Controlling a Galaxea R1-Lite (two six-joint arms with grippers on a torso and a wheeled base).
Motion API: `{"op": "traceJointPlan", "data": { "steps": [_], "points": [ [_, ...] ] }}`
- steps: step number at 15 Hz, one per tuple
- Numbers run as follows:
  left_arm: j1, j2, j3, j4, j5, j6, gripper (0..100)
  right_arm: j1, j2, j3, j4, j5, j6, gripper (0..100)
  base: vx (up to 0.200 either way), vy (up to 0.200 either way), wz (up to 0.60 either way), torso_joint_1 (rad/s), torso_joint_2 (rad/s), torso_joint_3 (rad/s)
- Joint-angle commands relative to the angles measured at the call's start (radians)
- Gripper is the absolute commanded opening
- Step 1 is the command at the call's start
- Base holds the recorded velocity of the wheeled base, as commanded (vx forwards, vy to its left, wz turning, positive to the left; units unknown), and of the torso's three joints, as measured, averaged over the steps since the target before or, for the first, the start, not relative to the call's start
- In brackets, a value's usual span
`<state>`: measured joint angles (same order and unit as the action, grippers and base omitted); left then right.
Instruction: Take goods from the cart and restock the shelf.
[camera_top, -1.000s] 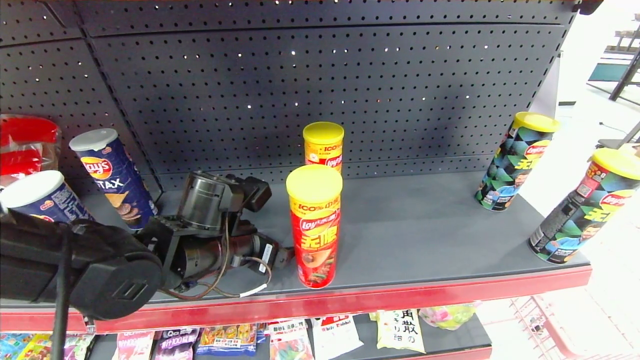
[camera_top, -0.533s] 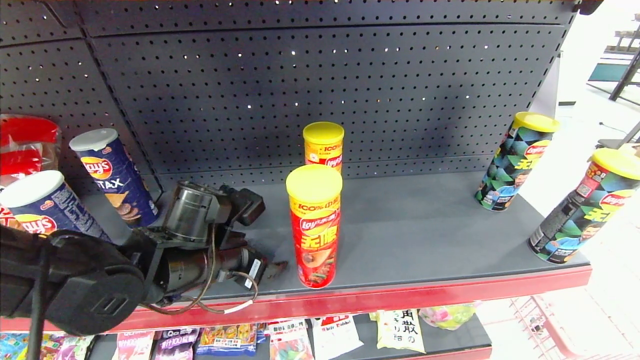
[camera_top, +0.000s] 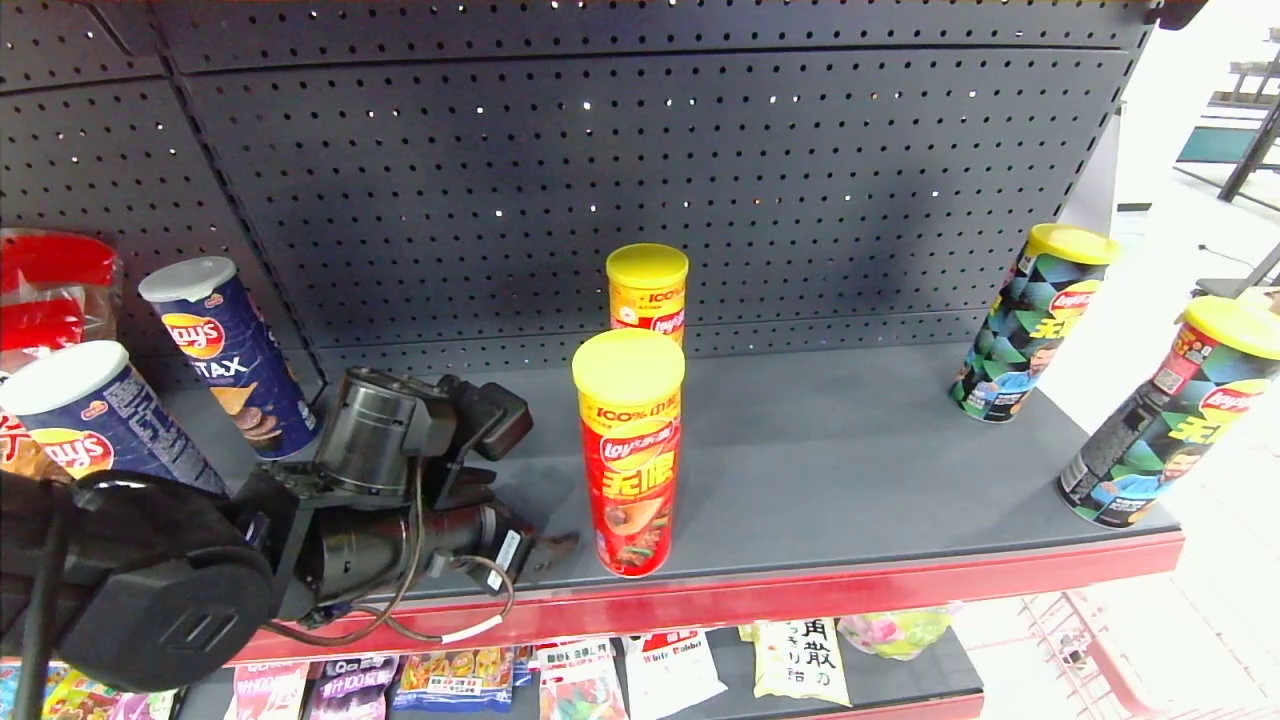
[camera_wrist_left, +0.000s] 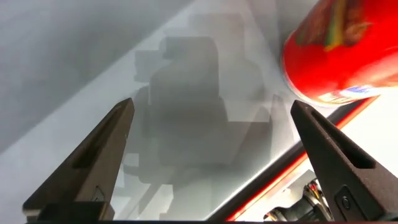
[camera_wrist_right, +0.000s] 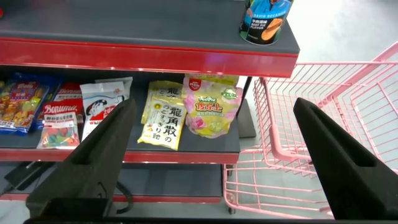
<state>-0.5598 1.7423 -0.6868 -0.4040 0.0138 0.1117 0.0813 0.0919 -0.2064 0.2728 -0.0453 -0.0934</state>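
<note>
The red can (camera_top: 628, 460) is standing upright near the front lip of the grey shelf (camera_top: 850, 450), its long axis running vertically and its yellow lid facing up. The left gripper (camera_wrist_left: 211, 106) is hanging just to the can's left, low over the shelf. Its fingers are spread wide and gripping nothing, and the can is sitting outside them, apart from the nearer finger.

A second yellow-lidded can (camera_top: 646, 290) is standing directly behind the first, by the pegboard back. Two blue cans (camera_top: 228, 355) are leaning at the far left and two green-patterned cans (camera_top: 1030, 320) are standing at the far right.

The right gripper (camera_wrist_right: 212, 102) is hovering lower, spread apart and empty, facing snack bags (camera_wrist_right: 168, 115) below and the pink cart (camera_wrist_right: 323, 124).
</note>
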Motion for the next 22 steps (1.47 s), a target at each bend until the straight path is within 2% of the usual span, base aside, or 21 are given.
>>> {"op": "traceJointPlan", "data": {
  "steps": [1, 5, 22],
  "points": [
    [-0.011, 0.008, -0.010, 0.001, 0.000, 0.000, 100, 0.000, 0.003, 0.001, 0.000, -0.001, 0.000, 100, 0.000, 0.000, 0.00, 0.000, 0.00, 0.000],
    [-0.011, 0.023, -0.043, 0.002, 0.002, 0.000, 100, 0.000, 0.003, 0.001, 0.000, 0.001, 0.001, 100, 0.000, 0.000, 0.00, 0.000, 0.00, 0.000],
    [-0.009, 0.020, -0.042, -0.001, 0.009, -0.004, 100, 0.000, 0.003, 0.016, 0.000, 0.001, 0.001, 100, 0.000, 0.000, 0.00, 0.000, 0.00, 0.000]
  ]
}}
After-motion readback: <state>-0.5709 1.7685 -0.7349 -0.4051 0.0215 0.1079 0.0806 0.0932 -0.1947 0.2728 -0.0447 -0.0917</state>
